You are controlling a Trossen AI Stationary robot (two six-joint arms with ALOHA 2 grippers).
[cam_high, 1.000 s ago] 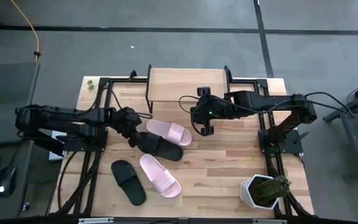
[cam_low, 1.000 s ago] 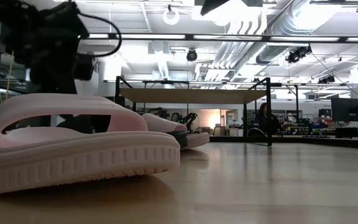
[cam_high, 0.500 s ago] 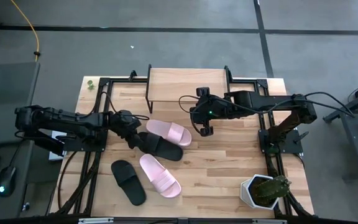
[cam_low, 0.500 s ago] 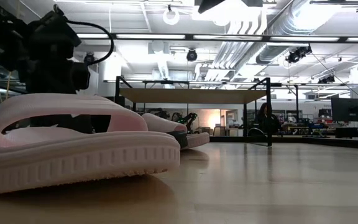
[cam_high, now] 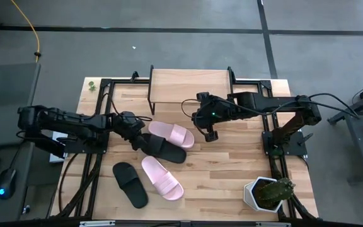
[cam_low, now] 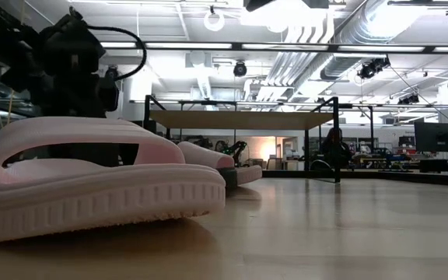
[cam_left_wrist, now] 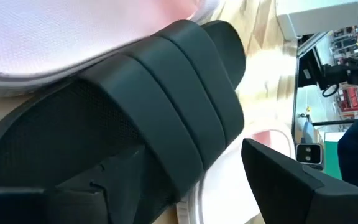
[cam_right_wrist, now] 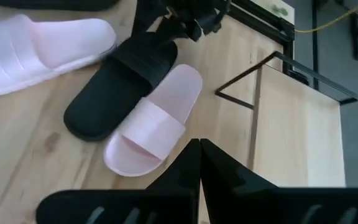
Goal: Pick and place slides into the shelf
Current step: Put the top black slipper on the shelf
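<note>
**No slide on the shelf yet, left arm closing in on the first black one**

All four slides lie on the light wooden counter (cam_high: 232,164), none on the low shelf with the pale wooden top and thin black legs (cam_high: 188,85), whose top is bare in the high view. Judging by this, the task is at its very start: four placements are left.

The left gripper (cam_high: 135,133) is at the toe end of a matte black open-toe slide with a wide strap (cam_high: 164,149), which lies near the middle of the counter, touching and partly overlapping a pale pink slide of the same shape (cam_high: 171,133) just beside it toward the shelf. In the left wrist view the fingers (cam_left_wrist: 291,174) stand spread wide on either side of that black slide (cam_left_wrist: 148,124); they are released, not yet clamped on it. The likely step in hand is the grasp of this slide.

The second matte black slide (cam_high: 130,183) and the second pale pink slide (cam_high: 161,177) lie side by side nearer the front edge of the counter, untouched.

The right gripper (cam_high: 208,130) hovers over the counter in front of the shelf, fingers clenched on nothing, as the right wrist view shows. A small potted plant in a white pot (cam_high: 268,192) stands at the front right corner
</note>
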